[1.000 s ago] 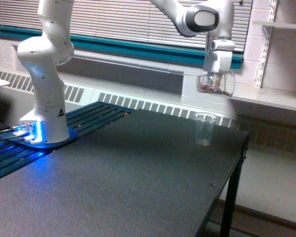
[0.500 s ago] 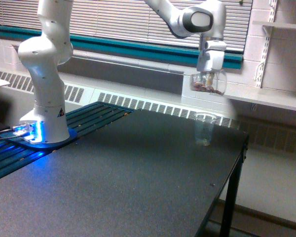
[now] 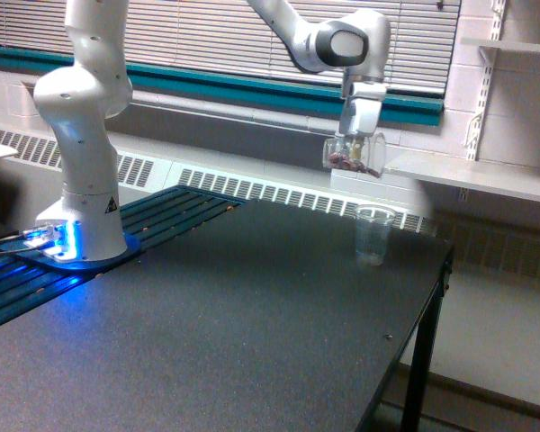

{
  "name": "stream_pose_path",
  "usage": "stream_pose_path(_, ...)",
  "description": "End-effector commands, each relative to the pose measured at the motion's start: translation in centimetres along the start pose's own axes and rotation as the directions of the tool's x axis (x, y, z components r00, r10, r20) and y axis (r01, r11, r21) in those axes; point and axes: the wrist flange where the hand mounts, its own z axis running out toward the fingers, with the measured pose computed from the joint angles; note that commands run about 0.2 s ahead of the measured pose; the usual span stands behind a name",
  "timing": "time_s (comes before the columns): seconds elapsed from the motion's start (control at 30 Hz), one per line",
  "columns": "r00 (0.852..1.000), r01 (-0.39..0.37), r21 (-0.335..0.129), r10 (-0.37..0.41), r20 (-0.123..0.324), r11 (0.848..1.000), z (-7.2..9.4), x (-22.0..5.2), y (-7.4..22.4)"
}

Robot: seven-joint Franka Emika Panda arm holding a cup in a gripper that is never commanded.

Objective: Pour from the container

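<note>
Your white arm's gripper (image 3: 352, 148) grips small clear handled plastic jug (image 3: 353, 155) holding reddish-brown bits, high above dark speckled table (image 3: 216, 324). Tall clear handleless plastic cup (image 3: 373, 236) stands upright below, slightly toward exterior view's right, near table's far edge.

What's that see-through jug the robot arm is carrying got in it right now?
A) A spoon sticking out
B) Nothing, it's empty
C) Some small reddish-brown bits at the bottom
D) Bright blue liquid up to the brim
C: the container, held in the gripper above the table, shows a small reddish-brown heap through its clear wall, while the taller cup stands on the table below it.
</note>
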Motion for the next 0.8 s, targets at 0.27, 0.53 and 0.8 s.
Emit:
stream_pose_path(0.27,0.999,-0.028,0.022,0.028,0.02,0.999,0.9,-1.2,0.8)
stream_pose_path(0.53,0.999,-0.005,0.025,0.004,0.043,1.0,2.0,-1.2,1.8)
stream_pose_path(0.8,0.997,0.014,0.032,-0.016,0.07,0.999,3.1,-1.0,2.5)
